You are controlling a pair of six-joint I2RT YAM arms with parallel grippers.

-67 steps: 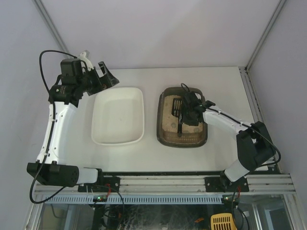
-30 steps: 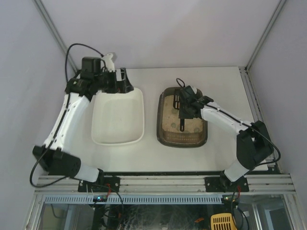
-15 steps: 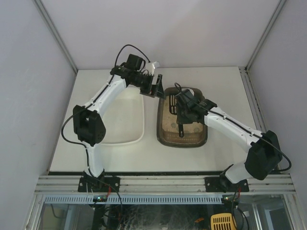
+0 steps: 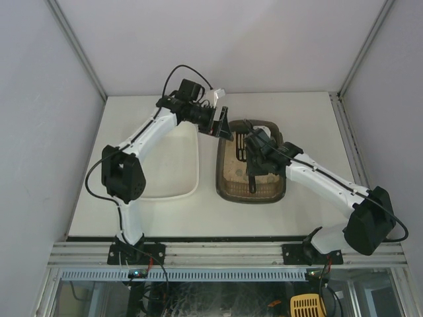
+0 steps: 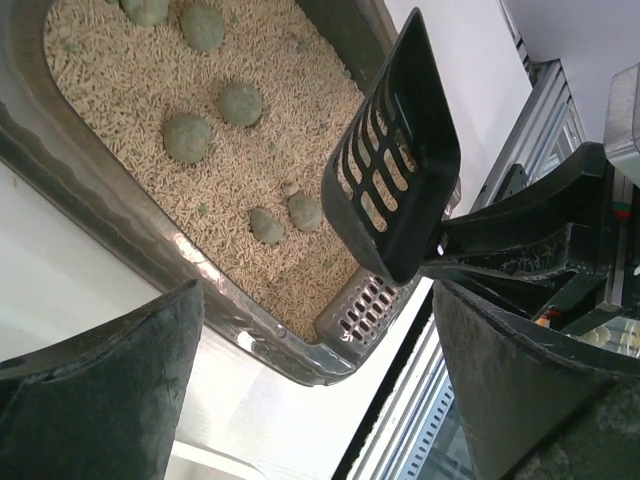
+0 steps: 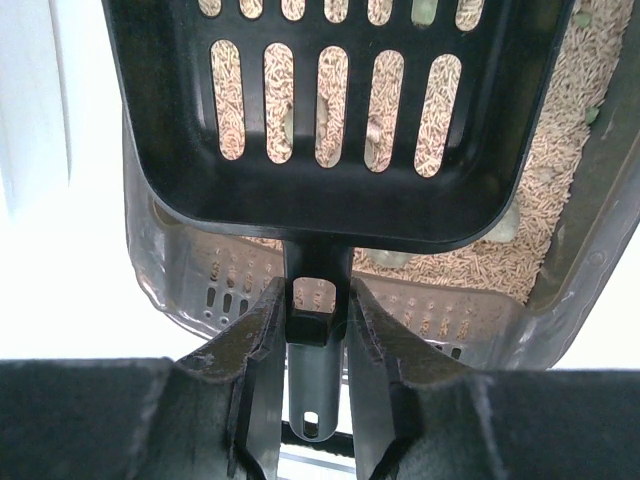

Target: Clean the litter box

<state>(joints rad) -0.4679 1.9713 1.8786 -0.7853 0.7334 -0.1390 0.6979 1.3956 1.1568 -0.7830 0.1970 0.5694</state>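
From above, the litter box (image 4: 251, 197) sat right of the desk's (image 4: 310, 112) middle, with a white tray (image 4: 178, 173) beside it on its left. The left hand (image 4: 221, 125), fingers spread, hovered at the box's far left corner. Its wrist view showed greenish clumps (image 5: 186, 137) in beige litter. The right wrist view showed the right hand (image 6: 315, 310) pinching the handle of the black scoop (image 6: 300, 190) above the litter.

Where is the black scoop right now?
In the top view, the scoop sits right of centre, gripped by the right hand over the litter box, beside the white tray.
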